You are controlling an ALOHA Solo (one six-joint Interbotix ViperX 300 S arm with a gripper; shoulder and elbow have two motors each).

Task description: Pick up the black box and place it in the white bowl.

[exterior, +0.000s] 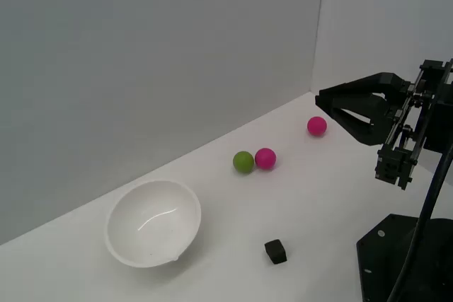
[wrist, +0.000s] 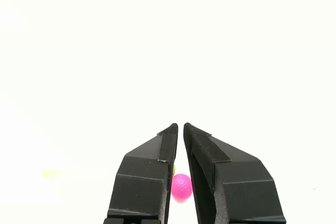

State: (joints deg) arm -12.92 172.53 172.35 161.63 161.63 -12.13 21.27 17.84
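The black box (exterior: pixel 276 251) is a tiny matte cube lying on the white table near the front, to the exterior view's right of the white bowl (exterior: pixel 152 210). The bowl is large, glossy and tilted, and nothing shows inside it. My gripper (exterior: pixel 320 98) hangs in the air at the exterior view's right, well above and away from the cube. In the wrist view its fingers (wrist: pixel 152 166) stand almost together, with the gripper (wrist: pixel 180 126) holding nothing. The cube and the bowl are out of the wrist view.
A green ball (exterior: pixel 243 162) and a pink ball (exterior: pixel 265 158) touch each other mid-table. Another pink ball (exterior: pixel 317 126) lies further back, just below the gripper tips. A pink ball (wrist: pixel 181 187) shows between the fingers in the wrist view. The black robot base plate (exterior: pixel 403 259) is at the front right.
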